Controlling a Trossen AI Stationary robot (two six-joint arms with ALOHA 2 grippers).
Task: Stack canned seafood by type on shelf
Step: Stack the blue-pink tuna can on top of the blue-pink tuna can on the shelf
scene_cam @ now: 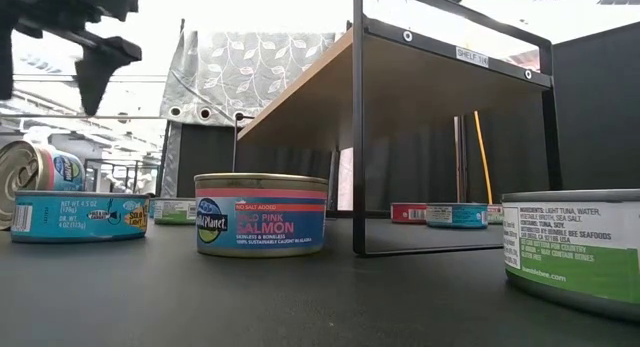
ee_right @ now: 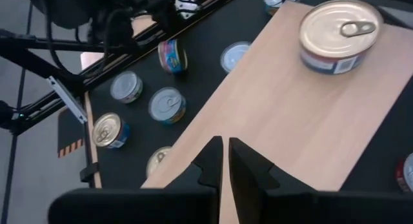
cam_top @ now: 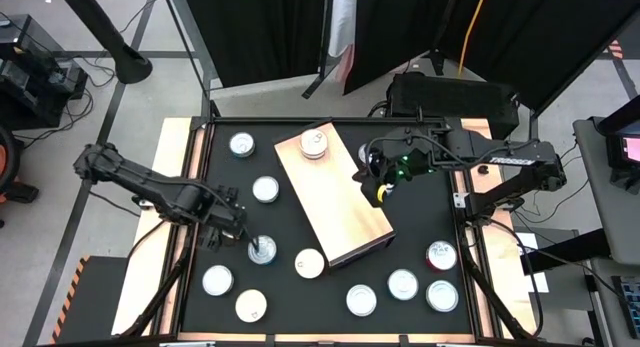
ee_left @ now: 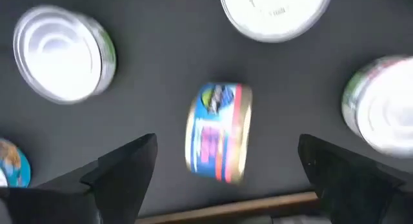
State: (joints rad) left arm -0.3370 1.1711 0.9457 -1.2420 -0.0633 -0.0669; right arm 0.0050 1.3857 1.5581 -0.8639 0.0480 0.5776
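One tin (cam_top: 314, 144) sits on the shelf (cam_top: 340, 207); others lie around it on the tabletop (cam_top: 420, 217), left hand (cam_top: 250, 242) released over one, right hand (cam_top: 378, 187) clenched empty.

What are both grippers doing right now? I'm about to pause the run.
Left gripper: open, above a salmon tin lying on its edge, holding nothing.
Right gripper: shut, empty, over the shelf.

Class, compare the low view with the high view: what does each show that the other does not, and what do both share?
Only the low view shows side labels: the pink salmon tin and the shelf's black metal frame.
Only the high view shows the shelf's pale top with one tin on it, plus the open left gripper and shut right gripper.
Both show tins scattered on the black tabletop.
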